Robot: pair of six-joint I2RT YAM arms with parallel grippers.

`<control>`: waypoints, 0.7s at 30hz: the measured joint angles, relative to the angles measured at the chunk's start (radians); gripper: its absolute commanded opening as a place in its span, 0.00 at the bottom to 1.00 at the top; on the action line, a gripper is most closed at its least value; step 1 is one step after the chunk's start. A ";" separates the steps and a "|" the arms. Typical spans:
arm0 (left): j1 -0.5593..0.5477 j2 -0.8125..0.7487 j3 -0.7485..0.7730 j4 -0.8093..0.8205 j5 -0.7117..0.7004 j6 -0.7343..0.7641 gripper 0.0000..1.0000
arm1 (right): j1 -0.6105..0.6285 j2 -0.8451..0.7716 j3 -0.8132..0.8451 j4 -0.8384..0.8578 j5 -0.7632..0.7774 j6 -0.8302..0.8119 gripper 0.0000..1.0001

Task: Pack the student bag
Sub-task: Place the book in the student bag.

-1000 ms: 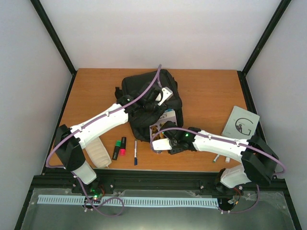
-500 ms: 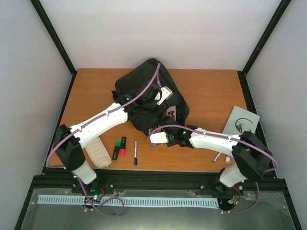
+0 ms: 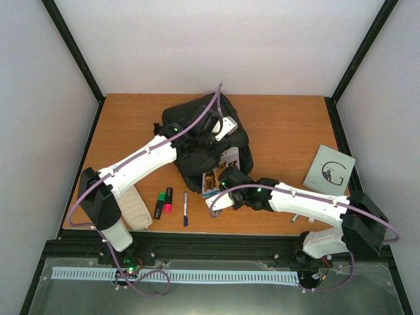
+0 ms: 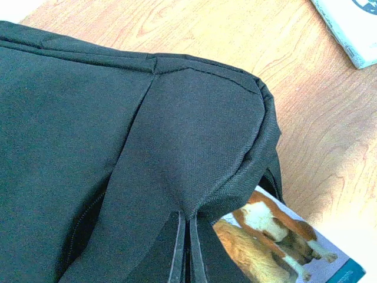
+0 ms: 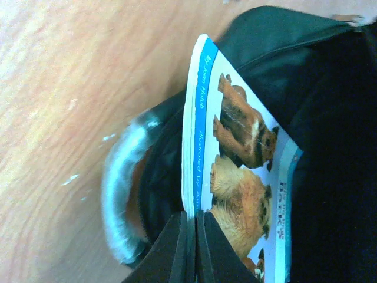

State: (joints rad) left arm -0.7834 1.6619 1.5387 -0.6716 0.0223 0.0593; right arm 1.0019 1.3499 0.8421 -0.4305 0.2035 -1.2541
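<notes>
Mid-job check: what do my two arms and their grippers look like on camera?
Both the left arm and right arm have glossy white shells with black joints; a lilac cable trails along each. A green light glows near the right wrist. The left gripper and right gripper have slim dark fingers.
</notes>
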 measured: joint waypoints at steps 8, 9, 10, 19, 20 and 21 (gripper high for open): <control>0.023 0.034 0.051 -0.067 0.062 0.032 0.01 | 0.113 -0.069 -0.076 -0.059 0.078 -0.079 0.03; 0.024 0.040 0.057 -0.073 0.072 0.034 0.01 | 0.135 -0.073 -0.082 -0.050 0.097 -0.088 0.03; 0.025 0.046 0.061 -0.077 0.080 0.035 0.01 | 0.148 -0.074 -0.087 -0.040 0.110 -0.094 0.03; 0.026 0.056 0.062 -0.089 0.119 0.038 0.01 | 0.201 -0.054 -0.222 0.121 0.223 -0.249 0.03; 0.026 0.056 0.062 -0.089 0.121 0.038 0.01 | 0.203 -0.050 -0.219 0.126 0.230 -0.262 0.03; 0.026 0.056 0.062 -0.089 0.123 0.038 0.01 | 0.204 -0.047 -0.214 0.130 0.235 -0.276 0.03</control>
State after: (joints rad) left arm -0.7574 1.7180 1.6005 -0.7601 0.1455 0.0975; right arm 1.2060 1.3025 0.6285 -0.3000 0.4389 -1.5303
